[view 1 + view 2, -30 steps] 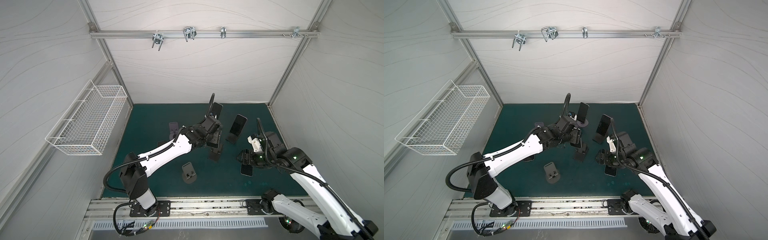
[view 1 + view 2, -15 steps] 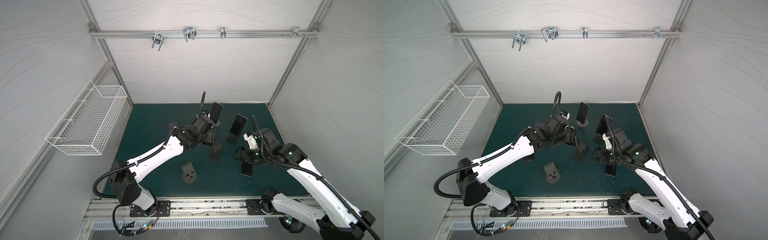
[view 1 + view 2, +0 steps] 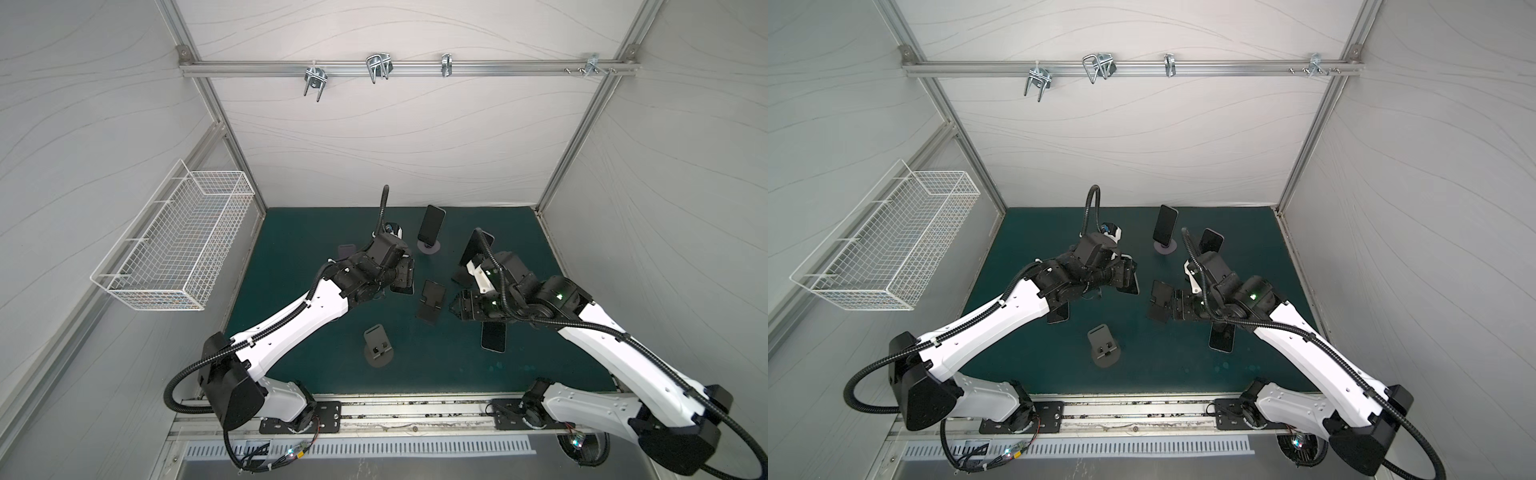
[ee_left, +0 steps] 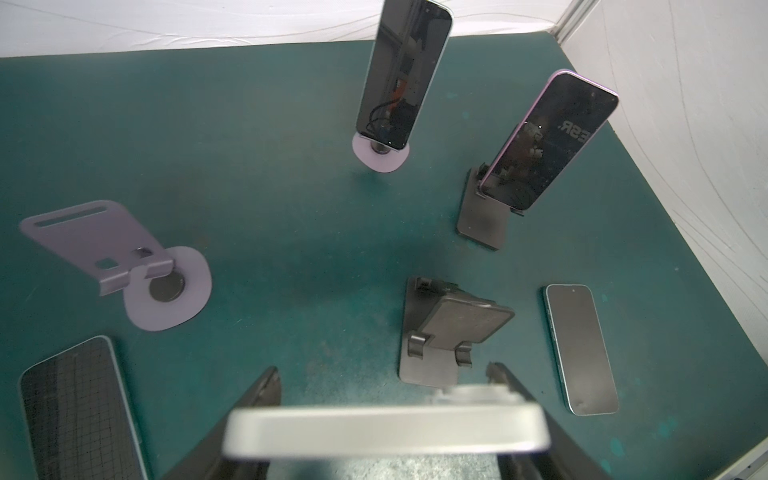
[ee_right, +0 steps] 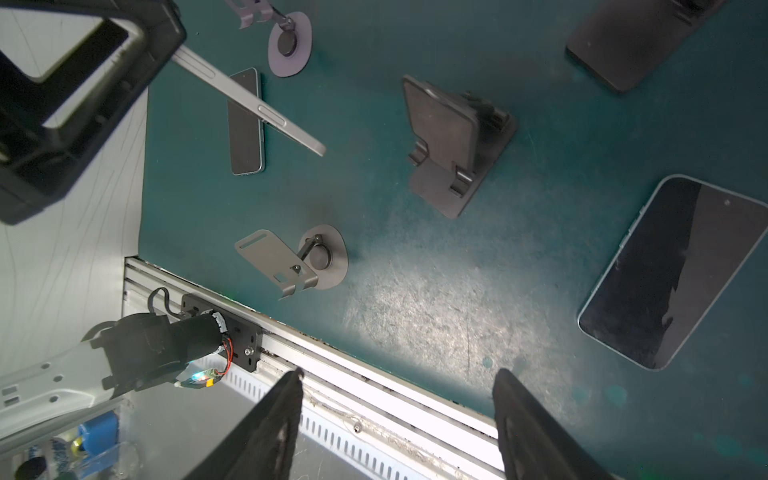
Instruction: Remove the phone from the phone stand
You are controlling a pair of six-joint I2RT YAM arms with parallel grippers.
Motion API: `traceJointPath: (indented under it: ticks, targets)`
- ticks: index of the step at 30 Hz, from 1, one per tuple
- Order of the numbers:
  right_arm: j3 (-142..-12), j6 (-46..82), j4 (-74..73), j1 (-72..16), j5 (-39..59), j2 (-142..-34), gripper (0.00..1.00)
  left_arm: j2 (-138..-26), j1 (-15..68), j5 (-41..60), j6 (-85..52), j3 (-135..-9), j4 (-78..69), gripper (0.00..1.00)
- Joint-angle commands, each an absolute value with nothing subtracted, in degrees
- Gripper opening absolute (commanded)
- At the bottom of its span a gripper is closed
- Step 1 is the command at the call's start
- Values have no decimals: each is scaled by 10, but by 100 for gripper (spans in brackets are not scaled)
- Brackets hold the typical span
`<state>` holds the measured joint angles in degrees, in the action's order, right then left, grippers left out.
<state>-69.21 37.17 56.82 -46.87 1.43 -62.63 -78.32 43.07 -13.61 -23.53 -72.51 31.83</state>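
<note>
White panelled walls (image 3: 374,137) enclosed a scuffed green desk (image 3: 299,241); left fingers (image 4: 262,390) clamped a silver-edged phone (image 4: 386,430), right fingers (image 5: 274,419) stood apart, empty.

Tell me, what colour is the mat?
Dark teal; the mat shows best in the left wrist view.

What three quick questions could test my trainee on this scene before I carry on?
1. True or false: the left jaws are shut on a phone.
2. How many phones sit on stands?
3. The right jaws are: A) open, empty; B) shut on a phone; C) shut on a stand.
Key: 1 true. 2 two: the back phone on the lilac stand, the purple-edged phone on a black stand. 3 A.
</note>
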Motion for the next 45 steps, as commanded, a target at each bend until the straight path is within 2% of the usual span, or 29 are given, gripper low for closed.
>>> traceJointPath:
  ticks: [1, 9, 34, 45]
  targets:
    - [-712, 380, 553, -496, -23, -643, 73, -753, 421, -136, -229, -722, 310, 55]
    - [-736, 378, 532, -542, -42, -687, 73, -711, 408, -139, -233, -686, 322, 55]
    - [-817, 340, 504, -604, -55, -805, 74, -655, 330, -114, -247, -598, 358, 54]
    - [-849, 318, 508, -609, -63, -835, 74, -702, 289, -53, -224, -602, 350, 54]
